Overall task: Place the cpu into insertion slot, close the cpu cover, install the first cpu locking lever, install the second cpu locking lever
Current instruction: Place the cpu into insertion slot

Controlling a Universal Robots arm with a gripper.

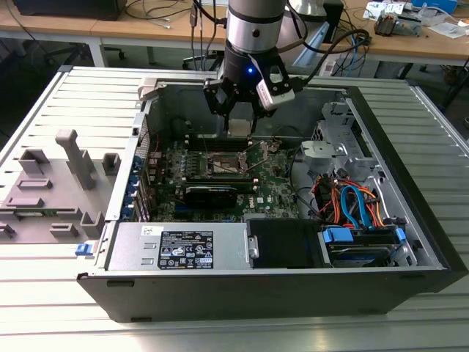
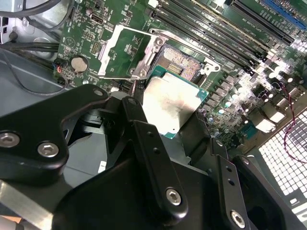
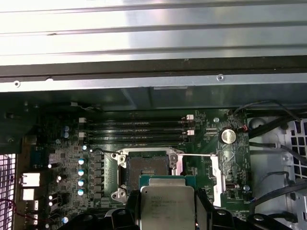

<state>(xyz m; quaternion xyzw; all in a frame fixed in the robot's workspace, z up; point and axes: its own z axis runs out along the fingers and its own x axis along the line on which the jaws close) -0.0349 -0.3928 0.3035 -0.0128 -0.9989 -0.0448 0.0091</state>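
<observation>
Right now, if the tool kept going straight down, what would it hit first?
Probably the insertion slot, met first by the cpu the tool holds; depth is unclear.

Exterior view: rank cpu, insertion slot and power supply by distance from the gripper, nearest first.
1. cpu: held in the gripper, above the green board.
2. insertion slot: on the board, just under the cpu.
3. power supply: silver box along the near wall of the case, toward the exterior view's left.
</observation>
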